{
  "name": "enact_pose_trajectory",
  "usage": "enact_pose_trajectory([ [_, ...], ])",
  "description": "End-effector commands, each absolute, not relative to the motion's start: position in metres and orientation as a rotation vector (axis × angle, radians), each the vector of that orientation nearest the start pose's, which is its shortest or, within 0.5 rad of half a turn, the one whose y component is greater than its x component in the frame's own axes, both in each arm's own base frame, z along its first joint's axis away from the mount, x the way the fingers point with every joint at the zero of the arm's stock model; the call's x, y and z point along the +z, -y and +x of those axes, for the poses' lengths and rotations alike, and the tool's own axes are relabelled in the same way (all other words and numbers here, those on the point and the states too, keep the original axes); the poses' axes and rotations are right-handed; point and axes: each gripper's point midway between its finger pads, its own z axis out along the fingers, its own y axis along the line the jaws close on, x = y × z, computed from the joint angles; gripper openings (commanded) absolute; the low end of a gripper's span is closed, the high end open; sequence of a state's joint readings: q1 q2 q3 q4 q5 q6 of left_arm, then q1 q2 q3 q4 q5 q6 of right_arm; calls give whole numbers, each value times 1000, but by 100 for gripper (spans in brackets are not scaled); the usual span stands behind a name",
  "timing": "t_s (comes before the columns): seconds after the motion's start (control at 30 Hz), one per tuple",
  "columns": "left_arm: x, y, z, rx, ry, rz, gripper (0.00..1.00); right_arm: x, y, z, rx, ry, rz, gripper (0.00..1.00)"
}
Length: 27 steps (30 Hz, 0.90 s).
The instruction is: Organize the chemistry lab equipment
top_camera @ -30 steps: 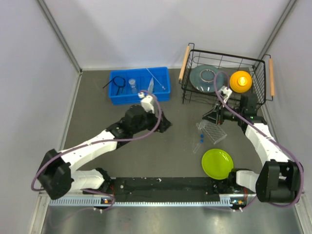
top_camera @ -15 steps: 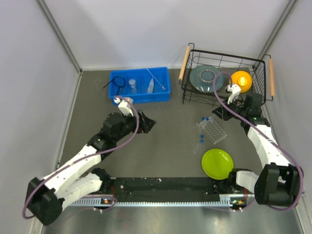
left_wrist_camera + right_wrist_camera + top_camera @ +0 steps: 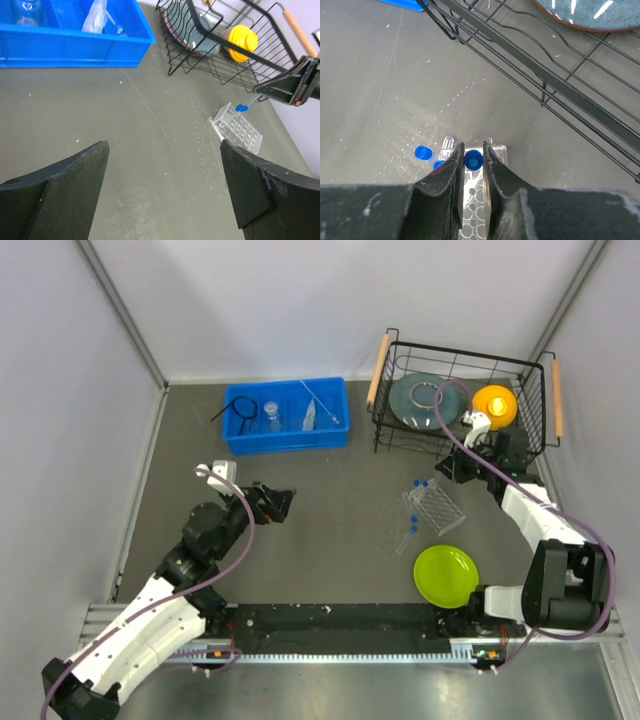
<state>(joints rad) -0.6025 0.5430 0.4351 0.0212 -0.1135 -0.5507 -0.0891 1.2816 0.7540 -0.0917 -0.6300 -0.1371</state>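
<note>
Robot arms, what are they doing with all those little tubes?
The right tool is pinching one blue-capped tube right at the clear rack, which lies on the table. More tubes lie loose beside the rack. The left tool hangs wide open and empty over bare table. A jar, a black ring and a packet sit in the blue bin.

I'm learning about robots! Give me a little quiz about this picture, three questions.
1. True or false: the left tool is holding something.
2. What colour is the bin with the small jar in it? A) blue B) green C) red
3. Fill in: the right tool, over the clear rack, grips a tube with a ____ cap.

Key: 1 false; 2 A; 3 blue.
</note>
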Motion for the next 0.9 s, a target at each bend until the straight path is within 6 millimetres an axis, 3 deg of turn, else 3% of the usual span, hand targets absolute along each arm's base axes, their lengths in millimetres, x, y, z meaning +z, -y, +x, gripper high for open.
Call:
enact_pose_trajectory([
  [0.0,218,164,239,-760,-1727,-45,99,144,-69,361,534,-2015,-406,12],
  [0.3,215,171,240,-774,-1747,-12,99,131,-75,372,563,-2055,-413,13],
  [0.87,212,176,239,-795,-1757,1,99,115,-79,368,549,-2088,-471,14],
])
